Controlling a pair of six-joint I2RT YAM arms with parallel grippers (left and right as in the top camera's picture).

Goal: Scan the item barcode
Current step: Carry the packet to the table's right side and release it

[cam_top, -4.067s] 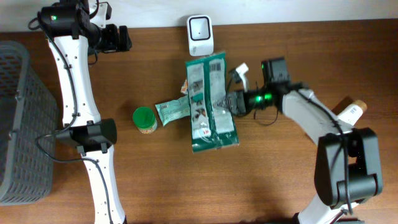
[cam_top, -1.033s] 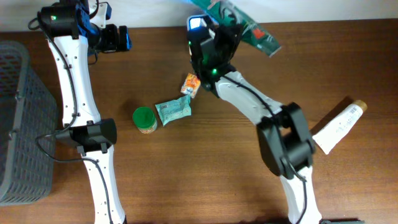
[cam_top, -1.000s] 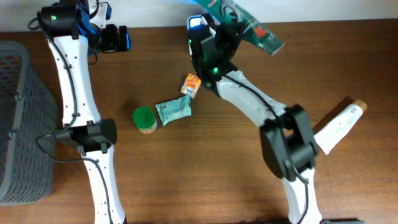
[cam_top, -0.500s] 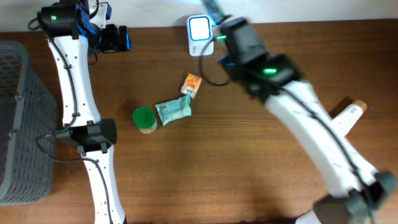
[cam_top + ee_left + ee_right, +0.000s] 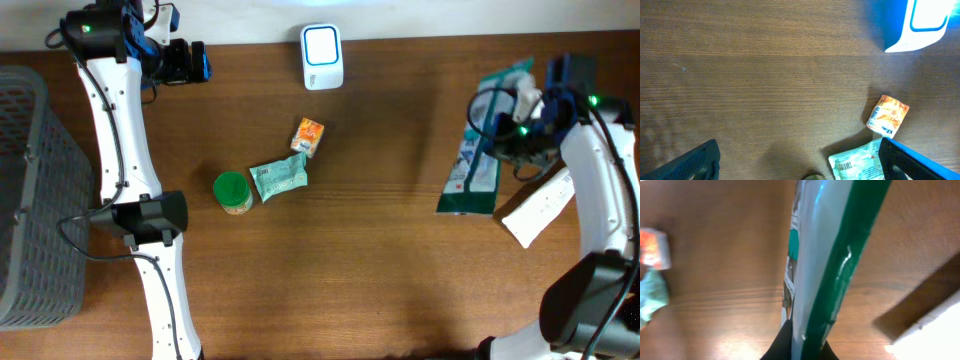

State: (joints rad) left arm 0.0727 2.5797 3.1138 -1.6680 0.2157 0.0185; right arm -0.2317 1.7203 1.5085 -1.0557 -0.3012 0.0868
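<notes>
**Green film, thin pinch, long way from the scanner**

The right jaws are shut hard on one edge of the green packet [image 5: 478,160]. It trails long and limp over the right end of the desk [image 5: 400,280], well apart from the scanner [image 5: 322,57]. I'd say so narrow a grip on slick film could slip, or let the packet twist its barcode away. Its loose end is just beside the white tube [image 5: 535,208] and might nudge it. The left jaws stand wide and empty, far off.
</notes>
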